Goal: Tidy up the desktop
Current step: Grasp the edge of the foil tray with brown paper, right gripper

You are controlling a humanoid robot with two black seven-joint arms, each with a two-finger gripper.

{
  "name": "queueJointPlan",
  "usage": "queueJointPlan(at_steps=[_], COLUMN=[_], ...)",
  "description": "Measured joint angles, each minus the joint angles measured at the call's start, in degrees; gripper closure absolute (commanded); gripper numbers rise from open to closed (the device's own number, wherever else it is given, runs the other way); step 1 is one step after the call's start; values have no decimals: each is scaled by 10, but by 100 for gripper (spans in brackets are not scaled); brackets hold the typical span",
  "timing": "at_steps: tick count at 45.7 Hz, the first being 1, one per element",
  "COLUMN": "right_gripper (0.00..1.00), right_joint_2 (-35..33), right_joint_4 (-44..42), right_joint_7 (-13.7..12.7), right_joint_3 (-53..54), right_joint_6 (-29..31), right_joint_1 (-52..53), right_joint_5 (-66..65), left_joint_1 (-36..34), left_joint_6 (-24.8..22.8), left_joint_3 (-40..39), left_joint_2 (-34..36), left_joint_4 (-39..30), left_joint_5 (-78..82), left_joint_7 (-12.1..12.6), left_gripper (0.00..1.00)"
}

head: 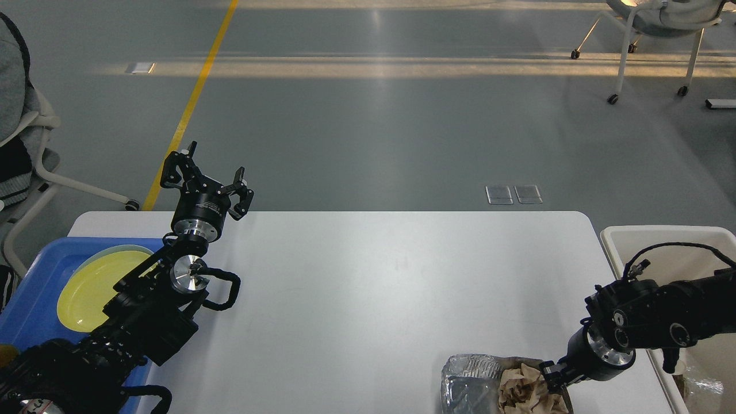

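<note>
Tidying well along, not done. Counter [368, 287] mostly bare across middle and far side; only clutter left at near right edge: foil container [468, 385] w/ crumpled brown paper [526, 391] inside, partly cut off by frame bottom.

Right hand [549, 372] down at foil's right rim, touching paper; fingers too dark and small to separate, so grip state can't tell — maybe pinching rim or paper, unconfirmed. Left hand [206, 181] up over far left corner of counter, fingers spread, nothing held.

Containers: blue tray [34, 299] at left edge w/ yellow plate [95, 284] lying flat in it, arm partly covering. Cream bin [661, 241] just off right end of counter; some crinkled shiny stuff low inside, rest hidden behind arm.

Left to do, prob.: foil plus paper over into bin.
</note>
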Motion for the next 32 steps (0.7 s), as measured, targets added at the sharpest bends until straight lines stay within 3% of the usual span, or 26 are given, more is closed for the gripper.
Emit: queueJointPlan(at_steps=[20,32], right_gripper=[100,100], right_joint_2=[-23,-59], right_joint_4=[7,20], right_joint_7=[60,101], right_joint_3=[0,2], right_joint_6=[83,181], right_joint_1=[57,147], right_joint_5=[8,26], left_joint_1=[0,0], left_joint_6=[0,0], left_joint_3=[0,0], left_joint_2=[0,0], left_joint_4=[0,0], left_joint_5=[0,0], left_joint_7=[0,0], left_gripper=[0,0])
